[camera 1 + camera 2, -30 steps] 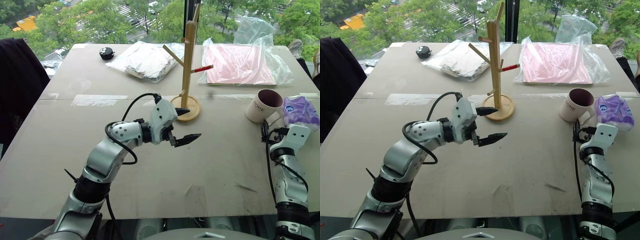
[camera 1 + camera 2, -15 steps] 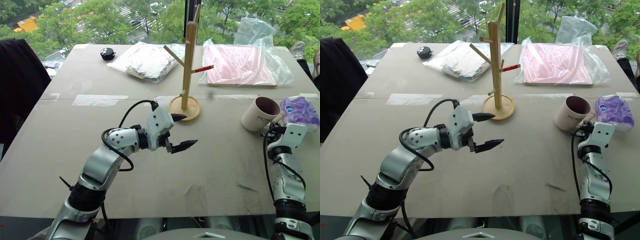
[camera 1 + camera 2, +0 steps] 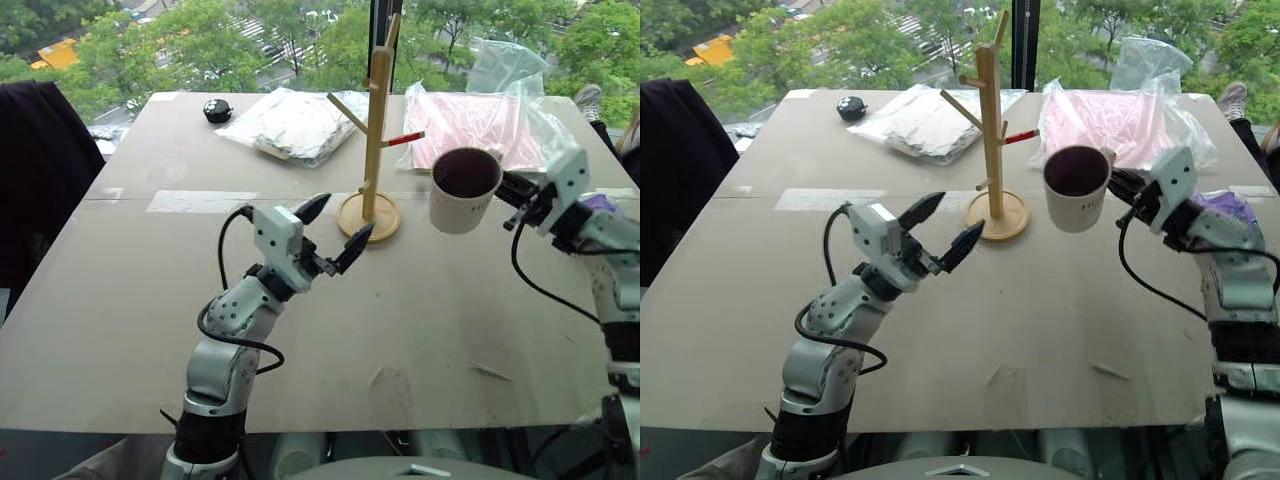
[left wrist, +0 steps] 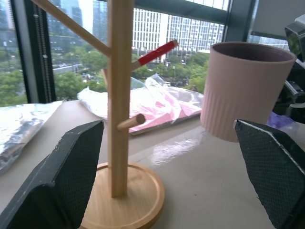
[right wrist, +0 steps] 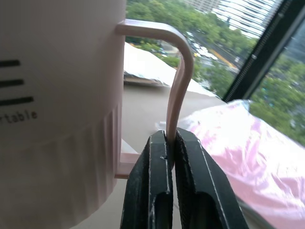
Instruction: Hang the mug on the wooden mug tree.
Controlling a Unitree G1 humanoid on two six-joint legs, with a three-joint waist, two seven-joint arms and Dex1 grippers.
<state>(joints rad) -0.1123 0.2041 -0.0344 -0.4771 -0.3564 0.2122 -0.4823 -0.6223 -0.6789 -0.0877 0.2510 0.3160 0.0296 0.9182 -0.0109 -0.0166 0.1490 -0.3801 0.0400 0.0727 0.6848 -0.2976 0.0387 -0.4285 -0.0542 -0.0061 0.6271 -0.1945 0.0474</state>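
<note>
While left gripper (image 3: 335,232) jaws gape | right gripper (image 5: 170,143) pinches mug (image 3: 464,190) handle

Lighting: bright, even daylight from the windows beyond the far edge of the table (image 3: 120,300); trees and buildings outside are well exposed. Shadows: soft and faint on the tabletop. Glare: pale sheen on the clear plastic bags (image 3: 505,120) and a glossy reflection on the table surface near the wooden mug tree (image 4: 119,119) in the left wrist view. Focus: head views sharp throughout. Right wrist view: the mug (image 5: 57,95) close to the lens, slightly soft; background trees blurred. Left wrist view: near fingers (image 4: 57,181) mildly soft.
</note>
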